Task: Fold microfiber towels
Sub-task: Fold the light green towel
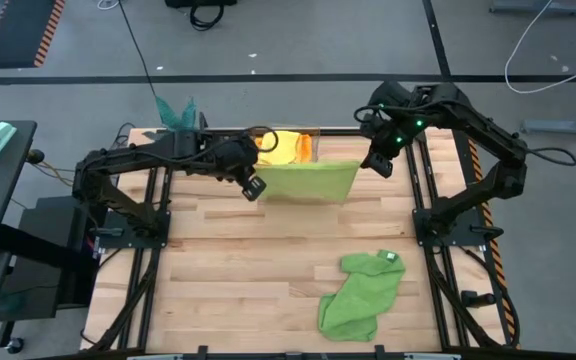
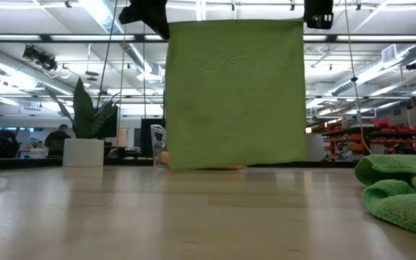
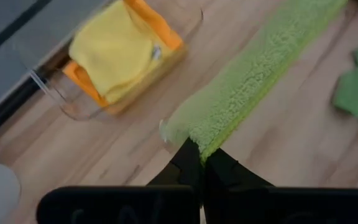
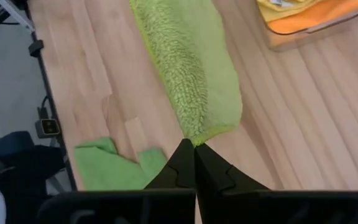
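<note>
A lime green towel (image 2: 235,94) hangs spread flat between my two grippers over the far half of the table; in the high view it shows as a band (image 1: 308,180). My left gripper (image 1: 253,187) is shut on its upper left corner and my right gripper (image 1: 376,163) on its upper right corner. Its lower edge (image 2: 233,166) hangs near table level; whether it touches I cannot tell. A yellow towel (image 3: 114,50) lies on an orange one (image 3: 160,28) in a clear container. A larger mid-green towel (image 1: 363,293) with a white tag lies crumpled on the table at the near right. My left gripper pinches the lime towel's upper left corner (image 3: 207,146) between its two fingertips, slanting down from the table's left. The towel hangs below, its top edge running straight to the other gripper. My right gripper pinches the upper right corner (image 4: 197,138) between its two fingertips, slanting down from the table's right. The cloth hangs flat below the fingers.
The clear container (image 1: 313,140) stands at the table's far edge, right behind the hanging towel. A teal-leaved plant in a white pot (image 2: 85,144) stands at the far left. Bare wood (image 1: 238,270) lies at the near left and middle.
</note>
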`<move>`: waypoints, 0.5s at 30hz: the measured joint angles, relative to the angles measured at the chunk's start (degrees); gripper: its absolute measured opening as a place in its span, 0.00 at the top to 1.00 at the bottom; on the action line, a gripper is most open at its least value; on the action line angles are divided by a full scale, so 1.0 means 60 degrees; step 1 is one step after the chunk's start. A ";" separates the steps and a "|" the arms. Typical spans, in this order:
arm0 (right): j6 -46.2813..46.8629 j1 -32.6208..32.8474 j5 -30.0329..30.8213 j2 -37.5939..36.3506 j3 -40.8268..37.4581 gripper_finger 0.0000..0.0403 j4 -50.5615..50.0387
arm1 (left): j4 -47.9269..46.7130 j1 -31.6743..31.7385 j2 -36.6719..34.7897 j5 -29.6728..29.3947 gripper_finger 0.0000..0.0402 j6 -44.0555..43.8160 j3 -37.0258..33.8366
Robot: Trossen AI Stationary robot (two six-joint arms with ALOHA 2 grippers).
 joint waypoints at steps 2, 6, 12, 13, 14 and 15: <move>-0.0092 0.0069 -0.0010 0.0000 -0.0001 1.00 0.0005 | -0.0205 -0.0149 0.0004 -0.0026 0.99 -0.0026 0.0000; -0.0193 -0.0122 0.0021 0.0030 0.0003 1.00 0.0348 | -0.0439 0.0040 0.0012 -0.0351 0.99 0.0183 0.0167; -0.0348 -0.0675 -0.0055 -0.0048 0.0010 1.00 0.0321 | -0.1233 0.0465 0.0051 -0.0294 0.99 0.1121 0.1522; -0.0348 -0.0738 -0.0058 -0.0100 0.0010 1.00 0.0330 | -0.1320 0.0500 0.0051 -0.0265 0.99 0.1343 0.1826; -0.0342 -0.0776 -0.0065 -0.0139 0.0014 1.00 0.0370 | -0.1432 0.0532 0.0075 -0.0204 0.99 0.1465 0.2133; -0.0312 -0.0789 -0.0094 -0.0169 0.0021 1.00 0.0399 | -0.1644 0.0564 0.0142 -0.0119 0.99 0.1584 0.2463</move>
